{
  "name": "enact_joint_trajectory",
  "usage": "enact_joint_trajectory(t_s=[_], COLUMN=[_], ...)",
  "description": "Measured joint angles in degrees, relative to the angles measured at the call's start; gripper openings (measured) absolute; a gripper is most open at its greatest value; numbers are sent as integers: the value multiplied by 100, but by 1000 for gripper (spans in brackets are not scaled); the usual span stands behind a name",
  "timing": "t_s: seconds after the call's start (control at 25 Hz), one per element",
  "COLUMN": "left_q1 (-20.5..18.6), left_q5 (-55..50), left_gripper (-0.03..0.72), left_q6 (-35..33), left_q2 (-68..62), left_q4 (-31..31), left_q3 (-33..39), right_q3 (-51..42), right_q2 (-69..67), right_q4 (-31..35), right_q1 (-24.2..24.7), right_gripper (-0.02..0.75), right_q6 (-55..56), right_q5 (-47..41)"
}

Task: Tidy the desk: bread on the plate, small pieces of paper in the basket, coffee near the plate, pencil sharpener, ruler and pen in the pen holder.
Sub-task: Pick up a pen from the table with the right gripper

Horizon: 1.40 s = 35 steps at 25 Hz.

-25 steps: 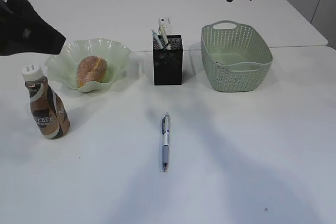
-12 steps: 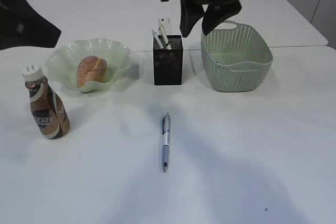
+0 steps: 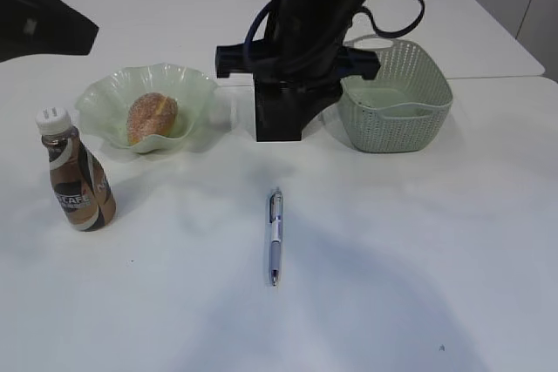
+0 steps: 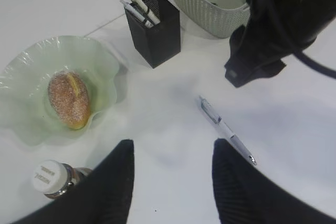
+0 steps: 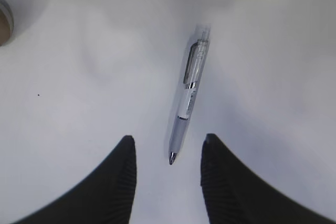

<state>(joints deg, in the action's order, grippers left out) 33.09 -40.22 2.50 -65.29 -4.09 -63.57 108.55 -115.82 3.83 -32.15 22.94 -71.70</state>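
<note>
The pen [image 3: 275,236] lay on the desk [image 3: 418,250] in front of the pen holder [image 4: 153,27]. Above it hung the right gripper [image 5: 167,174], jaws apart and empty; the left gripper [image 4: 172,182] likewise gaped, holding nothing.

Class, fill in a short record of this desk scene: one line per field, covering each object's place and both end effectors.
bread: in the glass plate
coffee bottle: upright, front-left of the plate
pen: flat on the desk, in front of the pen holder
pen holder: contains several items
basket: right of the pen holder
right end effector: open, above the pen
left end effector: open, holding nothing
</note>
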Motion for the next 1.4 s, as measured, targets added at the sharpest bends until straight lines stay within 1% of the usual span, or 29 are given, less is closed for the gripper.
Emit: enact_joint_trajectory(t_s=[0.12,0.32,0.4,0.48,0.64,0.76,1.08,1.4], left_q1=[-179,-931,-1138,-1250,-1388,-1514,-1566,-1566], left_q5=[47,50,8,-51,-182,-243,-256,-260], left_gripper=[340,340,340,340,340,340,340,340], left_q6=[0,12,96,287,702,834,886,895], left_q2=[130,407,461,505,538,538,538,538], left_q4=[-31,-77,-261,-459,-914,-1050,-1076,-1054], left_q3=[0,0,0,0,0,0,0,0], right_q3=[0,0,0,0,0,0,0,319], right_q2=[-197,-607,-713,-827,-1107,-1253,-1524,-1722], right_q4=[38,129,129,119,75,26,-189,-238], right_q1=[-49,-93,-93,-93,-93,-93,-93,-93], right_gripper=[335,335,335,335,335,335,335,375], right_q6=[40,91,91,96,138,160,446,755], right_q5=[9,37,50,65,86,114,147,222])
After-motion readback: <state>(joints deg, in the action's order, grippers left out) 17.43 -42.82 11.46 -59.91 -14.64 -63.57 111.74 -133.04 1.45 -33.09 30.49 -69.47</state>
